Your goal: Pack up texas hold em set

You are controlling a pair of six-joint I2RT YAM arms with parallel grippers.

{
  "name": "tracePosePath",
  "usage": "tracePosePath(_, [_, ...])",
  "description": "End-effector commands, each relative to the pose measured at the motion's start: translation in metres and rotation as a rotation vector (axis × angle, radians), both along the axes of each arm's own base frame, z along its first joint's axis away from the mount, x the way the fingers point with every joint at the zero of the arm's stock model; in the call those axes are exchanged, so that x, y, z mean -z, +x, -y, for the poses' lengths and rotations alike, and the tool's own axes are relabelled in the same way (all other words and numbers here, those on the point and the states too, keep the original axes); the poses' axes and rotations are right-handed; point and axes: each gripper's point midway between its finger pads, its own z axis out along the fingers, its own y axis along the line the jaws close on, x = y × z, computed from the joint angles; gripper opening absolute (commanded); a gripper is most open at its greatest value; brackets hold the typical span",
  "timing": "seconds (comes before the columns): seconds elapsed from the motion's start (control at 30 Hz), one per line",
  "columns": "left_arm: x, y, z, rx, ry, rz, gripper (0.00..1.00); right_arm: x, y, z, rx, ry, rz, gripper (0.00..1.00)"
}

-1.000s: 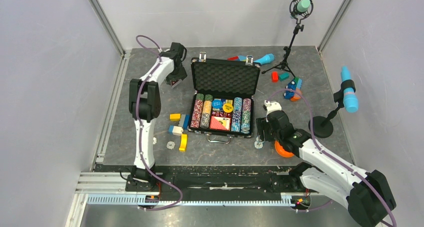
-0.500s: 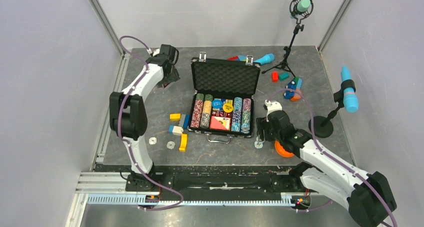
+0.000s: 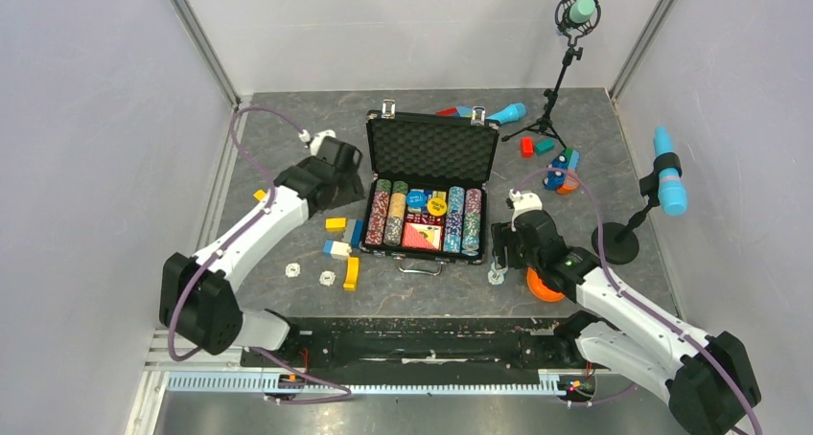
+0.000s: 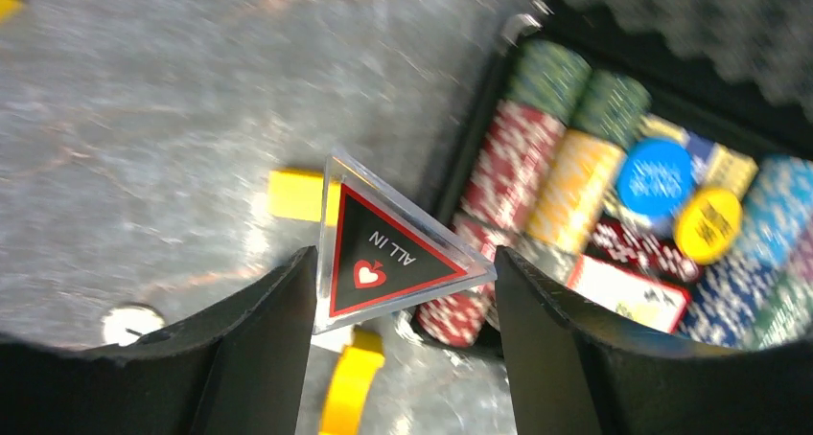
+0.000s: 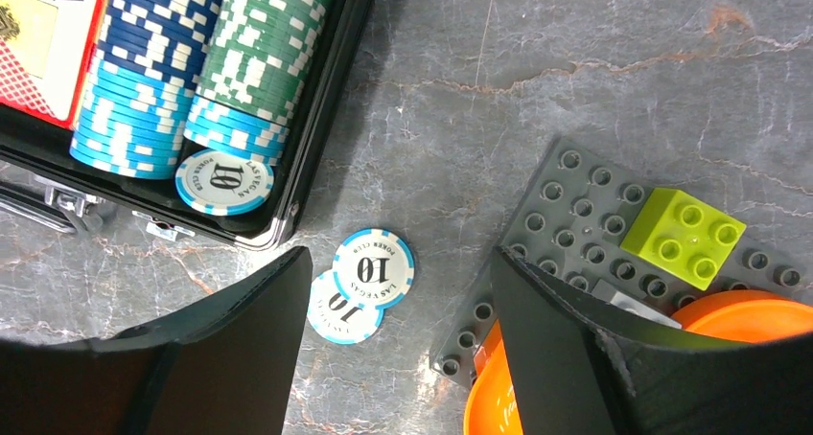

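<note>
Since my left gripper (image 4: pixel 403 263) pinched the all-in marker (image 4: pixel 379 248) by its corners at nine o'clock of the briefcase (image 3: pixel 433 150), I feared it twisting free. My right gripper (image 5: pixel 398 272) gaped empty over two chips (image 5: pixel 369 274) at five o'clock.

There is one briefcase (image 3: pixel 431 148), with two round buttons (image 4: pixel 655 176) inside it, one blue and one yellow. Two blue chips (image 5: pixel 374 267) lie loose beside the case, and two white chips (image 3: pixel 292 269) on its other side. One triangular marker (image 4: pixel 383 253). Three microphones (image 3: pixel 578 11).

Blurred chip rows (image 4: pixel 508 157) in the left wrist view; orange piece (image 5: pixel 757 318) partly off the right wrist view.
</note>
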Motion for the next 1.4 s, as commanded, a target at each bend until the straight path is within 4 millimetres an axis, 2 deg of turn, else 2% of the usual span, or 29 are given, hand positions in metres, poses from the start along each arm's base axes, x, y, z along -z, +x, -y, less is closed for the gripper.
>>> tracePosePath(0.0, [-0.005,-0.024,0.048,0.054,-0.084,0.031,0.59,-0.030,0.015,-0.004,0.029,0.039,0.078,0.72])
tracePosePath(0.13, [0.000,-0.037,0.091,0.136,-0.109,0.019,0.60,-0.034,0.016,-0.001,0.043,0.031,0.087,0.72])
tracePosePath(0.37, [0.010,-0.047,0.170,0.285,-0.115,0.000,0.59,-0.039,0.015,0.010,0.084,0.007,0.109,0.73])
tracePosePath(0.5, [0.018,-0.047,0.196,0.321,-0.114,-0.009,0.60,-0.038,0.014,0.012,0.088,0.000,0.105,0.73])
tracePosePath(0.87, [0.046,-0.036,0.209,0.328,-0.086,-0.028,0.60,-0.038,0.014,0.013,0.078,-0.012,0.107,0.73])
tracePosePath(1.13, [0.062,-0.028,0.203,0.316,-0.067,-0.054,0.61,-0.036,0.014,0.013,0.071,-0.023,0.103,0.73])
tracePosePath(1.37, [0.071,-0.034,0.194,0.307,-0.049,-0.075,0.61,-0.035,0.014,0.012,0.068,-0.022,0.097,0.73])
